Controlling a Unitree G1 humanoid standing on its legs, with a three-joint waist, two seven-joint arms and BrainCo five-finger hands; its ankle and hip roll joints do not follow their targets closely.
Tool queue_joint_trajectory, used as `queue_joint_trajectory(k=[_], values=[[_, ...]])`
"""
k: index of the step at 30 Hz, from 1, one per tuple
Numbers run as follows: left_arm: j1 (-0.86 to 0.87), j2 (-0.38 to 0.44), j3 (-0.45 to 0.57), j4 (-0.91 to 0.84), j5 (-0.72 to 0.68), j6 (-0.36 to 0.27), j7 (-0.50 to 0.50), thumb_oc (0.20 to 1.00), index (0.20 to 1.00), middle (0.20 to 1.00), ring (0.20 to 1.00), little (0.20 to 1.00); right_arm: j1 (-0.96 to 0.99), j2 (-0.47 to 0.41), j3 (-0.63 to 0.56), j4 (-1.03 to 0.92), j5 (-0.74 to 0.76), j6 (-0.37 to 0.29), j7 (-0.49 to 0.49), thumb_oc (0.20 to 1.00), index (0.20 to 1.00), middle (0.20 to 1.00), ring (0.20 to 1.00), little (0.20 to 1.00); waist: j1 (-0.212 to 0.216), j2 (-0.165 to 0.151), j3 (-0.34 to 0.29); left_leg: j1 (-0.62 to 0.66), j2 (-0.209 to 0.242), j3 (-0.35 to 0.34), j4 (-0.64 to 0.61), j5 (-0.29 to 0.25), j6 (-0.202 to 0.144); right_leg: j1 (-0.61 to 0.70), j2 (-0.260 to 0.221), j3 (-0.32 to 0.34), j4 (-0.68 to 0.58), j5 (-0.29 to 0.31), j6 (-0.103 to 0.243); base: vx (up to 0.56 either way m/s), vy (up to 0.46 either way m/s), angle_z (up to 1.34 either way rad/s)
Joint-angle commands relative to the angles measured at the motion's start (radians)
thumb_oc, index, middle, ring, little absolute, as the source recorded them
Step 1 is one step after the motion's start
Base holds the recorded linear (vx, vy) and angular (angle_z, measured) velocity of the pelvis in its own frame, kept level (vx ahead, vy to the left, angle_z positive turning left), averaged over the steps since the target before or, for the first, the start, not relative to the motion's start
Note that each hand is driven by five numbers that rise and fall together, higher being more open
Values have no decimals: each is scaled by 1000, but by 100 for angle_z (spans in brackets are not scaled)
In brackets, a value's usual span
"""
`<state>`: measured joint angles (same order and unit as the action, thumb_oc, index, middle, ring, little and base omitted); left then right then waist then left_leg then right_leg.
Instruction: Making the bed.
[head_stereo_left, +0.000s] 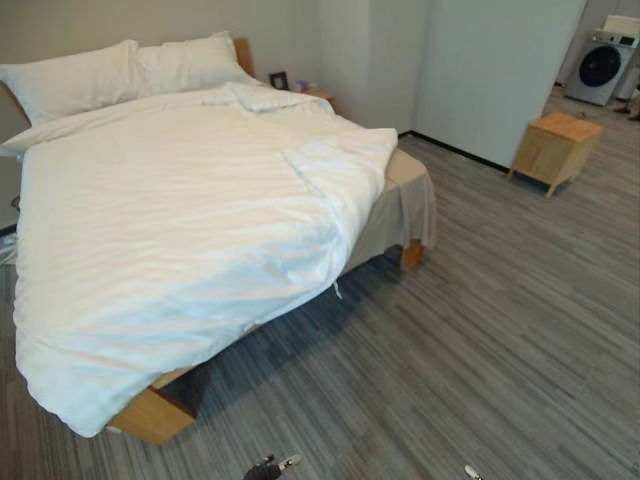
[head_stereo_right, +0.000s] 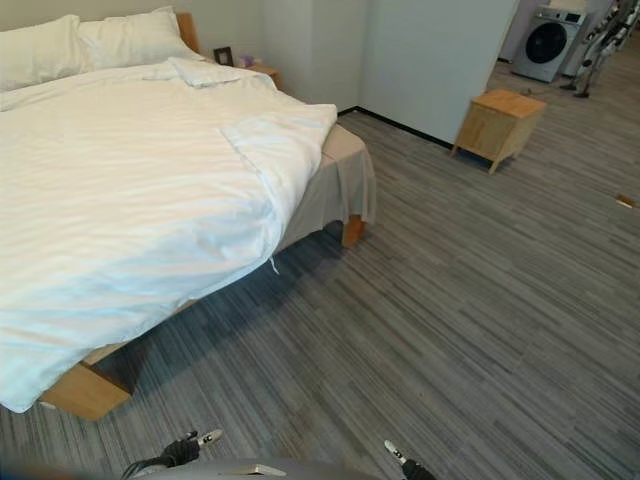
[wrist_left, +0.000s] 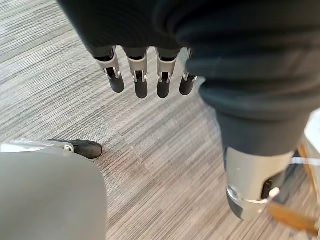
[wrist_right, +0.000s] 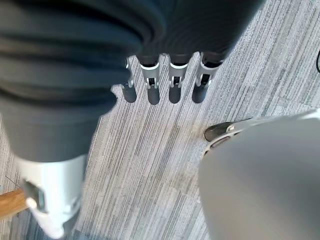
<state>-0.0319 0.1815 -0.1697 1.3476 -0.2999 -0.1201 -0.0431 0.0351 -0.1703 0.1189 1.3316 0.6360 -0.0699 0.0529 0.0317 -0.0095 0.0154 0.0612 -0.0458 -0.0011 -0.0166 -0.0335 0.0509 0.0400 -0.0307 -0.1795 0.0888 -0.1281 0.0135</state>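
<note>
Duvet (head_stereo_left: 170, 230) is lying crooked on the bed (head_stereo_left: 400, 215), 1 corner folded back near the foot, its near edge hanging off. We're standing off w/ left hand (wrist_left: 145, 75) and right hand (wrist_right: 170, 80) hanging empty, fingers straight & apart. Next, prob. we're reaching for that folded corner.

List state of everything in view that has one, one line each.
duvet: rumpled, skewed, one corner folded back, hanging off the bed's foot corner
pillows: side by side at the headboard
bed sheet: exposed at the far corner, draping down
left hand: open, empty
right hand: open, empty
</note>
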Motion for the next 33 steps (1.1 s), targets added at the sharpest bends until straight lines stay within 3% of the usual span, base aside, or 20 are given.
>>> queue_joint_trajectory(k=[1,6,11,13,18,20,22,26,28,29,33], values=[[-67,-22,25,74,69,14,2,1000,1000,1000,1000,1000,-43,12,19,-2,-17,-6,11,1000,1000,1000,1000,1000,8,-50,12,27,58,-34,-71,65,-91,91,-96,51,-176,163,122,-14,-7,-14],[-70,-16,6,59,72,8,-19,1000,1000,1000,1000,1000,-51,11,30,-7,-24,0,21,1000,1000,1000,1000,1000,1,-48,9,39,65,-5,-71,57,-90,90,-90,66,-176,164,123,3,1,-38],[-104,7,-13,-23,1,-6,-16,1000,1000,1000,1000,1000,-53,5,16,-96,93,-1,29,1000,1000,1000,1000,1000,-6,-44,5,36,62,-13,-71,60,-95,95,-92,62,-176,159,123,7,3,-2],[-111,35,-35,-146,-41,-14,1,1000,1000,1000,1000,1000,-40,-23,19,-268,129,-16,23,1000,1000,1000,1000,1000,-10,-39,6,33,61,-15,-71,64,-97,93,-94,62,-176,159,125,-1,11,7],[-176,129,-76,-467,-114,0,44,1000,1000,1000,1000,1000,-72,-127,3,-568,50,-47,-43,1000,1000,1000,1000,1000,-22,-18,9,30,58,-20,-71,68,-97,92,-98,55,-176,164,130,-6,22,9],[-166,200,-73,-740,-157,13,50,1000,1000,1000,1000,1000,-74,-199,-25,-781,-97,-48,-85,1000,1000,1000,1000,1000,-22,-9,14,28,57,-26,-71,70,-94,92,-102,48,-176,168,131,5,25,7],[-113,232,-50,-947,-239,0,45,1000,1000,1000,1000,1000,-58,-199,-85,-948,-155,-68,-135,1000,1000,1000,1000,1000,-20,-3,22,27,55,-31,-71,69,-90,93,-105,44,-176,169,132,16,14,3],[-70,235,-34,-1049,-236,-29,33,1000,1000,1000,1000,1000,-16,-178,-100,-1041,-201,-95,-126,1000,1000,1000,1000,1000,-16,-6,25,28,53,-35,-71,65,-90,96,-108,43,-176,164,132,19,2,0],[-51,209,-5,-1047,-280,-41,35,1000,1000,1000,1000,1000,7,-148,-97,-1054,-136,-102,-110,1000,1000,1000,1000,1000,-14,-10,26,29,53,-36,-71,64,-90,96,-109,43,-176,162,132,34,-10,5],[-36,180,15,-1041,-327,-41,45,1000,1000,1000,1000,1000,29,-111,-92,-1075,-29,-108,-90,1000,1000,1000,1000,1000,-14,-14,29,27,54,-34,-71,64,-90,94,-110,45,-176,161,131,0,0,0],[31,137,66,-1039,-324,-47,60,1000,1000,1000,1000,1000,93,-105,-67,-1107,-52,-98,-54,1000,1000,1000,1000,1000,-10,-22,30,29,53,-33,-71,59,-87,95,-111,47,-176,155,130,52,-1,-4]])
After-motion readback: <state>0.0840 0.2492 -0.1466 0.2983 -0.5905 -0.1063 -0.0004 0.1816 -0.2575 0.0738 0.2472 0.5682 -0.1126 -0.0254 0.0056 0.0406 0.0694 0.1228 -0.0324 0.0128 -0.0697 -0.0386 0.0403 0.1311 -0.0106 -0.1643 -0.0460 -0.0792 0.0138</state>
